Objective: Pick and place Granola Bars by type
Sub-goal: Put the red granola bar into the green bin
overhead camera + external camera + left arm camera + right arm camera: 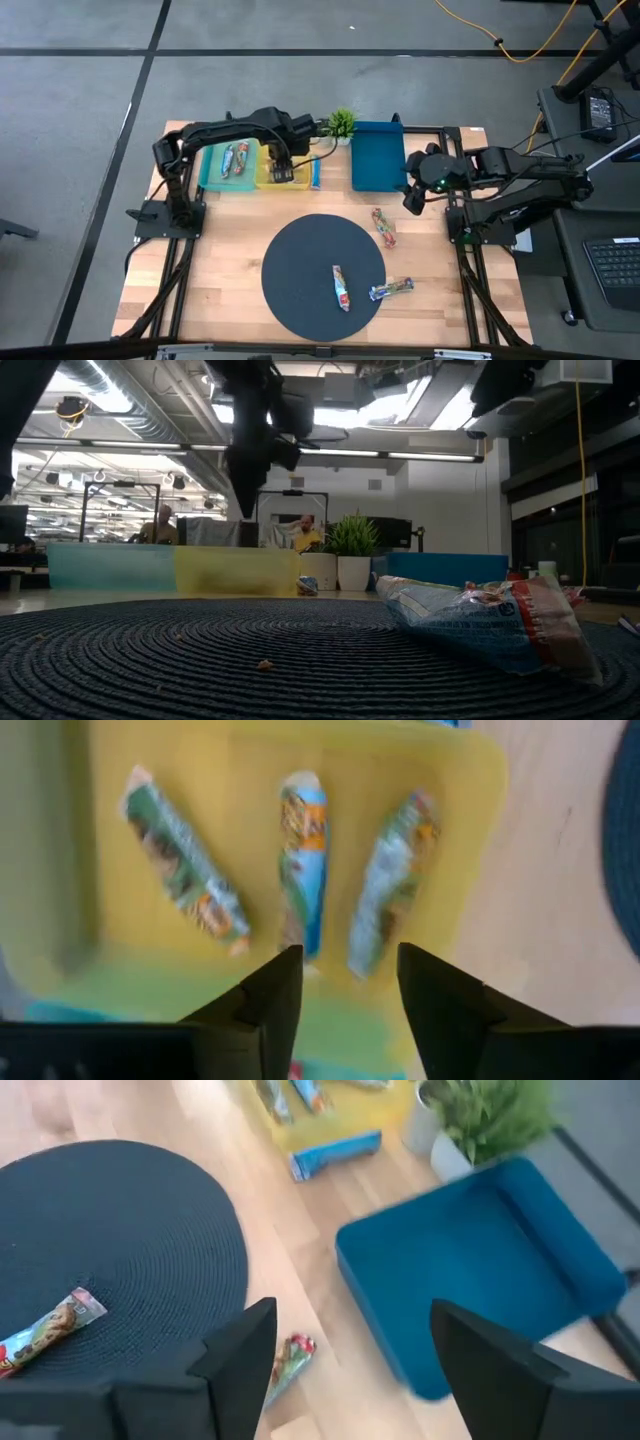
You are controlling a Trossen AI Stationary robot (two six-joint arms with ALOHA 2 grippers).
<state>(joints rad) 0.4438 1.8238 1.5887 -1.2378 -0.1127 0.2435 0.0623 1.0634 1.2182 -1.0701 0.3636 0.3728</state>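
Three green-and-blue granola bars [300, 860] lie flat in the yellow tray [268, 180]. My left gripper [283, 170] hangs over that tray, open and empty; in the left wrist view [345, 985] its fingers stand above the bars. Two bars [235, 158] lie in the teal tray [208, 170]. A blue bar [316, 175] lies on the table beside the yellow tray. One bar [341, 288] lies on the dark round mat [300, 260], one [391, 289] at its right edge, and a red one [383, 227] on the wood. My right gripper [413, 195] is open and empty beside the blue tray [377, 155].
A small potted plant [342, 125] stands at the far edge between the yellow and blue trays. The blue tray [480, 1260] holds nothing that I can see. Black frame rails run along the table's left and right sides. People show in the room behind the table [300, 535].
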